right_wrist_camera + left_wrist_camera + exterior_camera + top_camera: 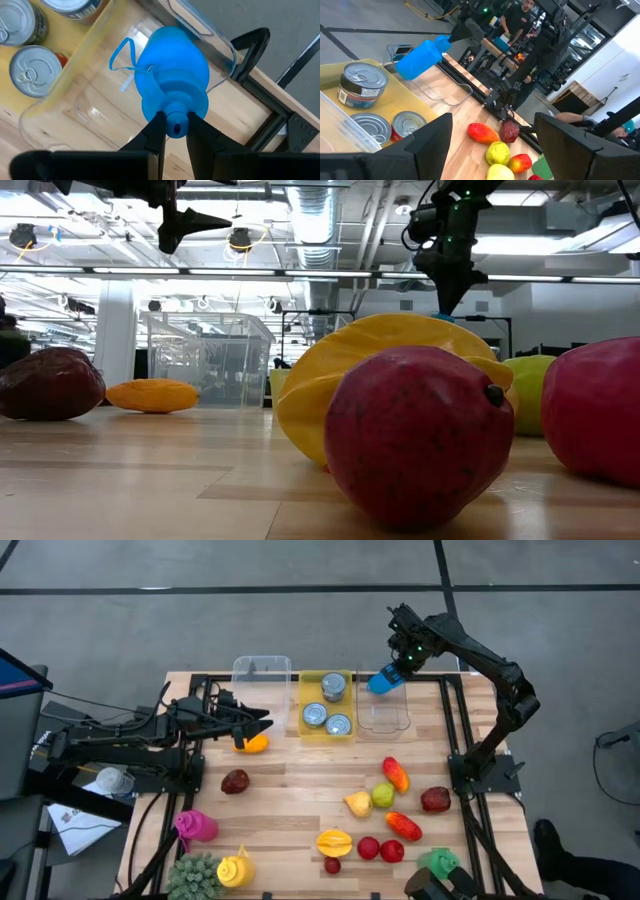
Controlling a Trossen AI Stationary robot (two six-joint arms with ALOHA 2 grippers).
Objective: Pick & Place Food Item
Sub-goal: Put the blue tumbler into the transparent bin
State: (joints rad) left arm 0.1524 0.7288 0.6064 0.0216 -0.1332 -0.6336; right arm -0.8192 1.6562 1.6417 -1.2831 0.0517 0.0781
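**A:** What lay nearest, along the bottom of the overhead frame?

**B:** A yellow star-shaped fruit (pixel 334 841) with small red fruits beside it, a pink item (pixel 195 826) at lower left, and a green item (pixel 437 862) at lower right. Above those, mid-frame, a yellow-green fruit (pixel 383 795) sat touching a yellow pear-like fruit, with a red-orange fruit (pixel 396 774) just above and a dark red one (pixel 435 799) to the right.

**A:** And the left arm?

**B:** The left gripper (pixel 262 722) was at centre-left, just above an orange fruit (pixel 254 744) on the wooden table (pixel 290 795). Its fingers were spread apart, holding nothing. A dark maroon fruit (pixel 235 781) lay below it.

**A:** Further up?

**B:** Three bins in a row at upper centre: a clear bin (pixel 261 678) on the left, a yellow bin (pixel 308 690) holding three tin cans (pixel 325 700), and a second clear bin (pixel 384 715) on the right.

**A:** Where was the blue bottle?

**B:** The blue bottle (pixel 175 85) was held over the right-hand clear bin's upper edge, tilted. The right gripper (pixel 174 127) had its fingers pinched on the bottle's neck, at upper right of the overhead frame.
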